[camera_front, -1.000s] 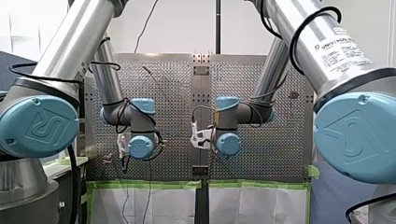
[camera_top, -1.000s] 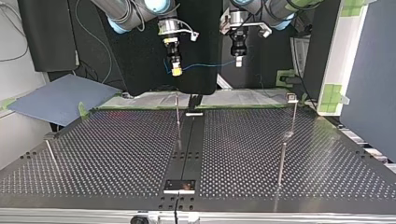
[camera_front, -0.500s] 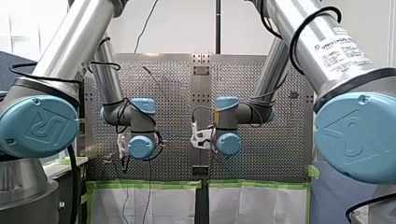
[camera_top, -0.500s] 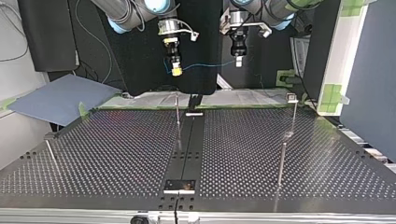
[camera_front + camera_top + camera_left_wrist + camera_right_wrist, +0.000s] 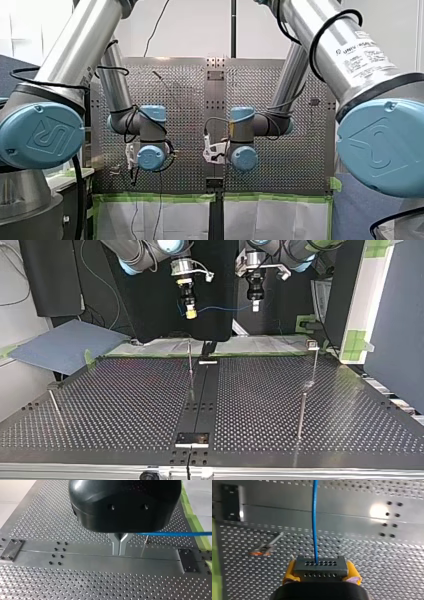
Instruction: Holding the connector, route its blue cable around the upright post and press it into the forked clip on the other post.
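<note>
Two holds, above the table (image 5: pixel 125 405): right gripper (image 5: pixel 189 313) jaws clamped on connector (image 5: pixel 320 567); left gripper (image 5: pixel 119 548) jaws apparently closed on blue cable (image 5: pixel 314 517) strung between. Cable judged light, limp; grip the rigid connector.

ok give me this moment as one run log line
right gripper: shut on connector | left gripper: shut on blue cable | blue cable: strung between grippers, above perforated table | routing: not started
</note>
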Available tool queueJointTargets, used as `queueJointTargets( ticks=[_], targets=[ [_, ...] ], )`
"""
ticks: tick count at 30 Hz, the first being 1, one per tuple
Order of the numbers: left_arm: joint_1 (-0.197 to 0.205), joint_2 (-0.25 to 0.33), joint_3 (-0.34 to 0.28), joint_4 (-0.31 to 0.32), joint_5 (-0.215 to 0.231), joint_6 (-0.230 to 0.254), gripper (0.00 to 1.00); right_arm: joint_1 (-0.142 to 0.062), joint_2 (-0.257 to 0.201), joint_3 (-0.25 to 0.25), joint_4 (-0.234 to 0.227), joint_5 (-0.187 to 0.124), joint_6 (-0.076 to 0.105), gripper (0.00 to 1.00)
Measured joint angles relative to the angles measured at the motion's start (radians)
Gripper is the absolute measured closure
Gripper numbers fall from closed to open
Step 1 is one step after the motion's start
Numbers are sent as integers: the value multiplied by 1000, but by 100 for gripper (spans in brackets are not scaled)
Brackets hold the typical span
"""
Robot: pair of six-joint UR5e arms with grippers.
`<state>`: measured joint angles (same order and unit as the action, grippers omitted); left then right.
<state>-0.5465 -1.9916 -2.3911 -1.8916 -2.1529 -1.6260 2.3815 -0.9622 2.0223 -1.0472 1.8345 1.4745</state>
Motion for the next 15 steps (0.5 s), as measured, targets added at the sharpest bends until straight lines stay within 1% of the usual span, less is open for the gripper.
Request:
queueJointTargets(
  ticks=[3,6,15],
  targets=[
    [0,0,0,0,0,0,100,1,27,0,0,0,0,100],
    [0,0,0,0,0,0,100,1,43,0,-1,0,0,100],
    [0,0,0,0,0,0,100,2,50,0,-1,0,0,100]
  ],
)
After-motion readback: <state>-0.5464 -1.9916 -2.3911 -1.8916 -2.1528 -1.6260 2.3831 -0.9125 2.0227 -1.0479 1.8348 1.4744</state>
